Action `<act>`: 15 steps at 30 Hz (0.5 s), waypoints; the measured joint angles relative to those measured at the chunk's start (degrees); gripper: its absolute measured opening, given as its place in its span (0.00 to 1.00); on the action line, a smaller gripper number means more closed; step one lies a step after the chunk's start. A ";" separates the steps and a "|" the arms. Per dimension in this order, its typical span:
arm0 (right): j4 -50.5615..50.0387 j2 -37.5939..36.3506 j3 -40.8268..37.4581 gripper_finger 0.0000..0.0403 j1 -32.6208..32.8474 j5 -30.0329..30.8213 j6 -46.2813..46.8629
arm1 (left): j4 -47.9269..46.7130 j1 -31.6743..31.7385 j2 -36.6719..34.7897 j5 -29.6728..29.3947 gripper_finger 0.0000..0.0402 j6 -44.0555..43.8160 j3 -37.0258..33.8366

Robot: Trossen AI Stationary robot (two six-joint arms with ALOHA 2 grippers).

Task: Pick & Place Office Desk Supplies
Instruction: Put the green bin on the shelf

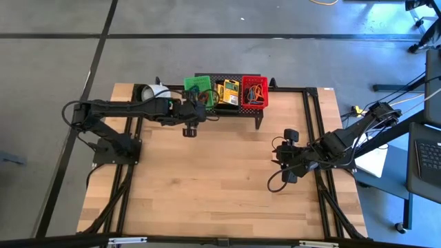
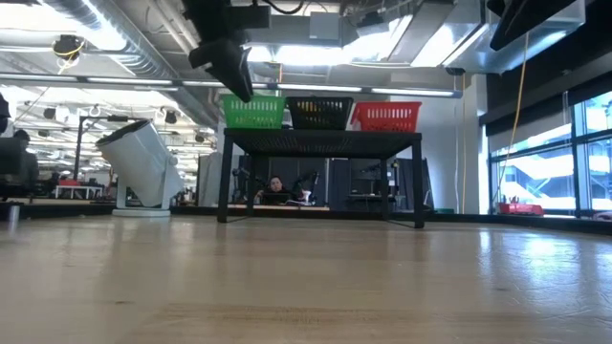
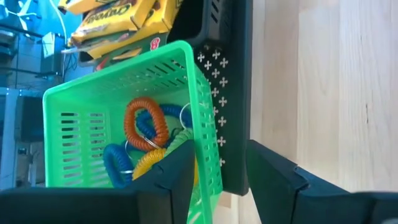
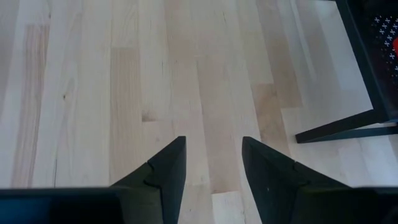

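Looks near done: coiled plastic loops (image 3: 143, 140) sit in green mesh basket (image 3: 74, 106), counter (image 1: 220, 186) bare, left claw (image 3: 217, 180) open over basket, right claw (image 4: 211, 168) open, empty.

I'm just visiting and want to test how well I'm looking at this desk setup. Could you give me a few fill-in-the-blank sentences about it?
1. The coiled loops lie inside the ____ basket.
2. Three baskets sit on top of the black mesh ____.
3. The left end effector hangs over that basket with its fingers ____.
4. The right end effector hovers over bare ____ tabletop.

Missing words: green; shelf; open; wooden
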 joint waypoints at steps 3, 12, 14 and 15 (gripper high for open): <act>0.00 0.00 0.00 0.39 0.00 0.00 0.57 | 0.28 -0.01 0.00 0.01 0.32 1.01 0.00; 0.00 0.00 0.00 0.39 0.02 0.00 0.71 | 1.02 -0.04 -0.03 -0.04 0.24 2.56 0.00; 0.00 0.01 0.00 0.39 0.02 0.00 0.71 | 1.00 -0.07 -0.30 0.10 0.24 3.25 -0.02; 0.01 0.00 0.00 0.39 0.02 0.00 0.71 | 1.03 -0.19 -0.37 0.20 0.24 3.96 -0.02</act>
